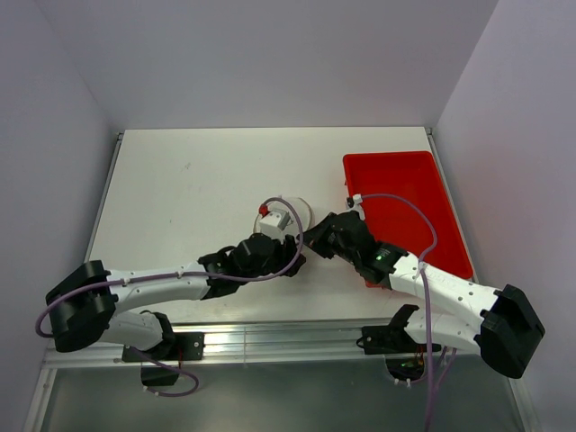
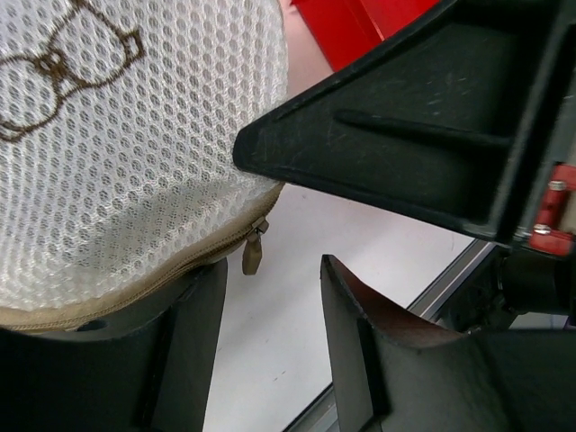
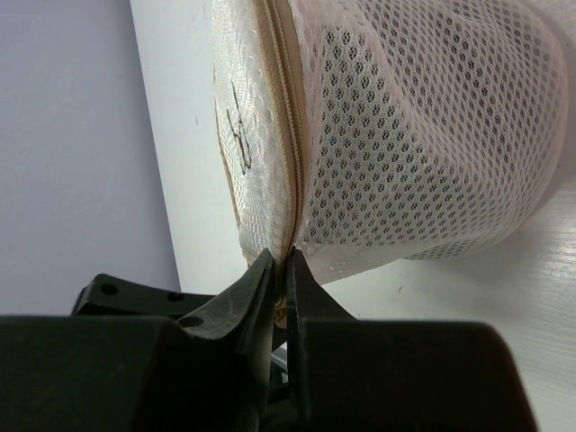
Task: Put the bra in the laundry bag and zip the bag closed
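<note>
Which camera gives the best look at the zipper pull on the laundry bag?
Left wrist: the zipper pull hangs close and sharp from the laundry bag, by the open left gripper. Right wrist shows only the zipper track, pinched by the right gripper. Top external shows the bag small, pull indiscernible.

My white table (image 1: 180,198) carries the mesh laundry bag (image 1: 290,214), just ahead of my left hand (image 1: 286,249) and against my right hand (image 1: 313,237). A red tray (image 1: 409,193) lies beyond my right hand.
</note>
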Available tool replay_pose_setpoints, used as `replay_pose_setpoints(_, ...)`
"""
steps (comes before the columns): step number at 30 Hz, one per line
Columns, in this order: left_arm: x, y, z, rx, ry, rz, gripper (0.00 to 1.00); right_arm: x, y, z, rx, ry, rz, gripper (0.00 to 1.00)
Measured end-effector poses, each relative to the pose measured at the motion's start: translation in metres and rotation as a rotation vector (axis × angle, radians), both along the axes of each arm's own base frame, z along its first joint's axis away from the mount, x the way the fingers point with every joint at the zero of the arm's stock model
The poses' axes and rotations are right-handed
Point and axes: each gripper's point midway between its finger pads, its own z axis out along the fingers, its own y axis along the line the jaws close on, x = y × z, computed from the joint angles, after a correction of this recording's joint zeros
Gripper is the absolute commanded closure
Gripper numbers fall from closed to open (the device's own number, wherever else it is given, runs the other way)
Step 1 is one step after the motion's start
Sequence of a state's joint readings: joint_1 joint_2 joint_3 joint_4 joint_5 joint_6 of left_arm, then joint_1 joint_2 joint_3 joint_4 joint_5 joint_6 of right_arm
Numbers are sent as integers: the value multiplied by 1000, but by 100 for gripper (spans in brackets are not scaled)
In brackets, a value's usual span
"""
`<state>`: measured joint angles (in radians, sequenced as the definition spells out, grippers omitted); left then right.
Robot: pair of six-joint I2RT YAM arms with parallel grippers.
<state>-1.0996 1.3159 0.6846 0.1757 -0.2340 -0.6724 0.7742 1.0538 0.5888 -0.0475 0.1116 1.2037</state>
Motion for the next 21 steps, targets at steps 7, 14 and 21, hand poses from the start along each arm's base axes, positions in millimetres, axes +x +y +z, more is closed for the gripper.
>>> replay_pose_setpoints(7, 0, -2, -9, 11, 21, -15, 50, 0, 0, -1, -1, 1, 0, 100)
replay_pose_setpoints(14, 5, -2, -6, -5, 18, -10, 54, 1, 1, -1, 1, 3, -1, 100)
replay_pose_setpoints(21, 10, -4, -2, -16, 18, -8, 65, 1, 1, -1, 2, 2, -2, 100)
